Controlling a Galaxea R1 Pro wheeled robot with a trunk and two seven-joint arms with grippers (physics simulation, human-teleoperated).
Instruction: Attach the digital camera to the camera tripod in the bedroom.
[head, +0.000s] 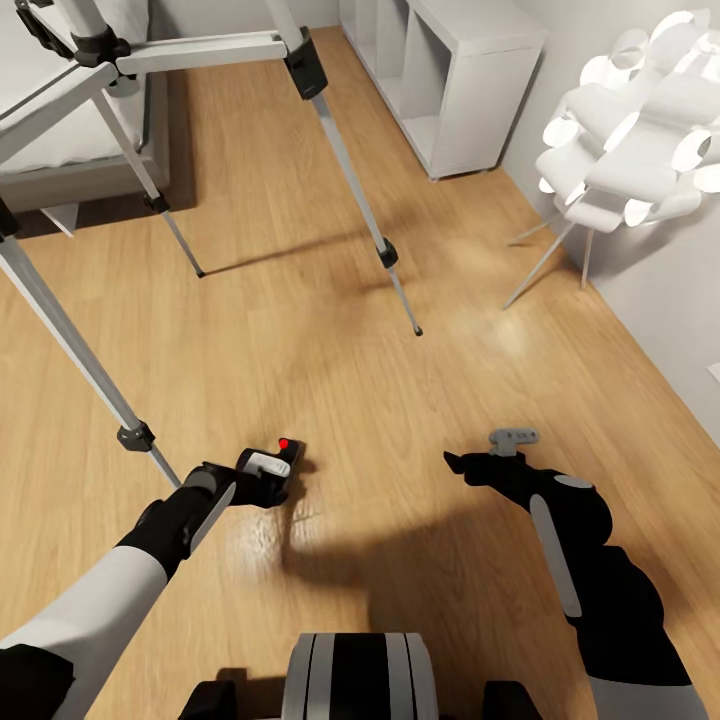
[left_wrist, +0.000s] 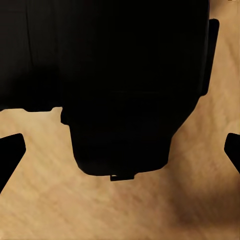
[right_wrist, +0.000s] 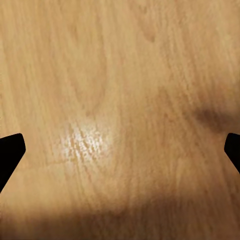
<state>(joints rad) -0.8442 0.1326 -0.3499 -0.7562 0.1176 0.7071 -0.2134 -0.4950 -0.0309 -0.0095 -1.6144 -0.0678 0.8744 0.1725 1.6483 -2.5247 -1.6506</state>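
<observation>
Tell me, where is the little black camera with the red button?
In the head view the digital camera sits low on the left, at the left pincer, above the wood floor, near the closest tripod leg.

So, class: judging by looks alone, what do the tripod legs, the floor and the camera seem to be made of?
Tripod legs: probably brushed metal, silver-grey, with black joints that look like plastic.
Floor: light wood or laminate, with visible grain and glossy highlights.
Camera: likely matte black plastic, with a red button on top.

Camera and tripod, bedroom floor.
Black digital camera (head: 283, 458), red button up; silver-legged camera tripod (head: 330, 140) standing splayed on wood floor (head: 400, 400).
</observation>
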